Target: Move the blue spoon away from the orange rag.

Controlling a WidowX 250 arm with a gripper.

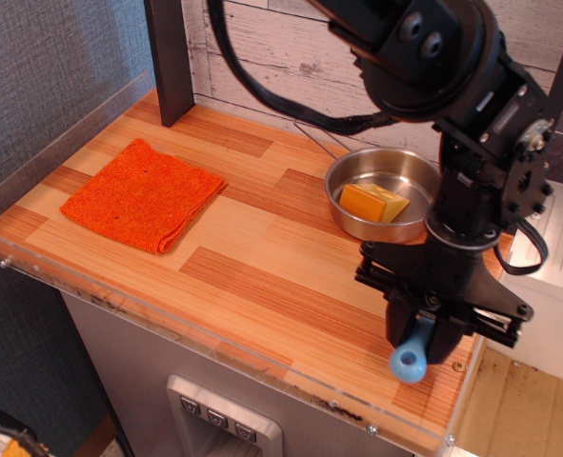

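The orange rag (144, 195) lies folded at the left of the wooden table. My gripper (432, 328) is at the table's front right corner, far from the rag, and is shut on the blue spoon (412, 355). Only the spoon's light-blue handle end with its hole shows below the fingers; the grey bowl is hidden inside the gripper. The spoon hangs close to the tabletop; I cannot tell whether it touches.
A steel pan (386, 193) with a yellow-orange wedge (372, 202) in it stands at the back right, just behind my arm. A clear plastic rim (262, 362) runs along the table's front edge. A dark post (170, 57) stands at the back left.
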